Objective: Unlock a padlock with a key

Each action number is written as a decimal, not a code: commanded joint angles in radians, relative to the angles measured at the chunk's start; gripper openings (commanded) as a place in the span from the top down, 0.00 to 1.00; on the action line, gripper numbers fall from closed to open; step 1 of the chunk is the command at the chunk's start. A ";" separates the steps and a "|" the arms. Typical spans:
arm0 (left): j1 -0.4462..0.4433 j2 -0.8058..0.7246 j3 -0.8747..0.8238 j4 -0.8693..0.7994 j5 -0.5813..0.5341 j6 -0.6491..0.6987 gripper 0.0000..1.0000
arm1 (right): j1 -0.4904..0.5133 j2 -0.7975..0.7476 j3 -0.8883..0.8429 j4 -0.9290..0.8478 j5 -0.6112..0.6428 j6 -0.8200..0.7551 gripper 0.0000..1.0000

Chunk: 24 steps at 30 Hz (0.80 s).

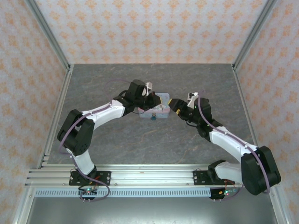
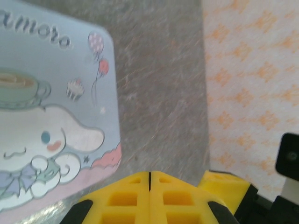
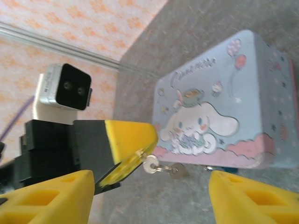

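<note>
Two grippers meet at the cartoon-printed tin [image 3: 224, 93], which serves as the reference for all positions. The left gripper [image 3: 135, 156] is over the tin, right of its middle, its yellow fingers pressed flat together and pinching the blade of a small silver key [image 3: 150, 163]; a little ring [image 3: 162, 167] trails from the key toward the tin's near side. The grip on the blade appears chosen to leave the head free for the right gripper to take, though the blade itself is too small to make out. The right gripper [image 1: 176, 105] sits just off the tin's right end, jaws spread wide and holding nothing, its fingers on either side of the key without touching it. The padlock [image 1: 153, 118], tiny and dark teal, lies against the tin's near edge, at its middle; whether the shackle is latched cannot be told. In my judgement the key is secured and the lock is not yet engaged.

The tin rests flat on a grey mottled table [image 1: 117, 140]. Pale walls with an orange repeat pattern [image 1: 149, 28] enclose it behind and on both sides of the tin, framed by aluminium posts [image 1: 46, 32]
</note>
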 commanded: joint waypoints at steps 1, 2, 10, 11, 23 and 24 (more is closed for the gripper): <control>0.019 -0.043 -0.037 0.190 0.015 -0.057 1.00 | -0.002 0.048 0.022 0.161 -0.005 0.056 0.37; 0.022 -0.045 -0.043 0.213 0.015 -0.071 1.00 | -0.002 0.067 0.030 0.185 -0.017 0.064 0.38; 0.024 -0.075 -0.066 0.271 0.015 -0.099 1.00 | -0.001 0.189 0.085 0.318 -0.085 0.108 0.42; 0.024 -0.076 -0.068 0.273 0.016 -0.103 1.00 | -0.001 0.203 0.091 0.339 -0.096 0.114 0.42; 0.024 -0.070 -0.059 0.279 0.013 -0.125 1.00 | 0.020 0.264 0.110 0.399 -0.142 0.131 0.55; 0.024 -0.069 -0.058 0.282 0.015 -0.128 1.00 | 0.021 0.267 0.110 0.399 -0.144 0.132 0.56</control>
